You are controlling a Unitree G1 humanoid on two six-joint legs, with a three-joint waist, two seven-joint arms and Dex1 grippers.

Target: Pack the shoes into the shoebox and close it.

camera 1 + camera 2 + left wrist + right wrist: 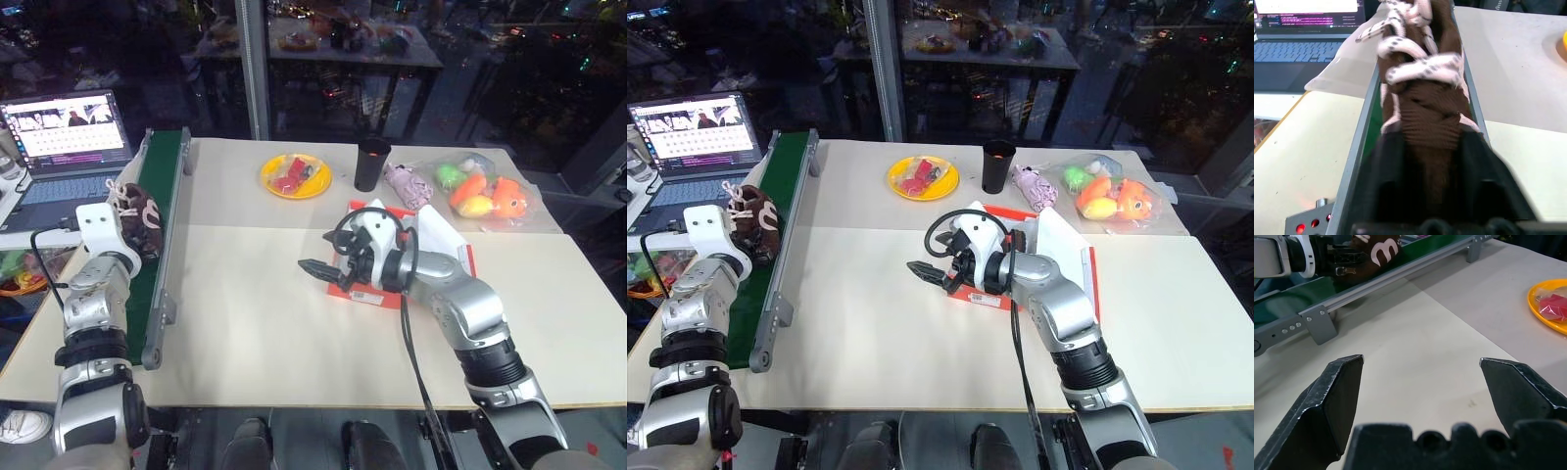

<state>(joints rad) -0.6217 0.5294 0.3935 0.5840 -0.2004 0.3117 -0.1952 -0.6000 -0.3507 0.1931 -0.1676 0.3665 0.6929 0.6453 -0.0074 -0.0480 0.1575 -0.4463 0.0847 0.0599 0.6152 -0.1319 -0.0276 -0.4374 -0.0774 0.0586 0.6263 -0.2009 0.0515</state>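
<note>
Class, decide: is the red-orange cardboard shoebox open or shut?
Open. The red-orange cardboard shoebox has its lid raised, showing its white inside behind the right gripper; whether it holds a shoe cannot be told.

Both arms (470,313) silver-grey metal segments with black ribbed joint bands. White boxy wrist housings. Black cable loops over right wrist, runs down along forearm. Thin black cable at left wrist (103,230). Right gripper (315,268): two black, wedge-shaped fingers (1337,396), angled tips, scalloped black base. Left gripper (1432,166) fingers black too.
</note>
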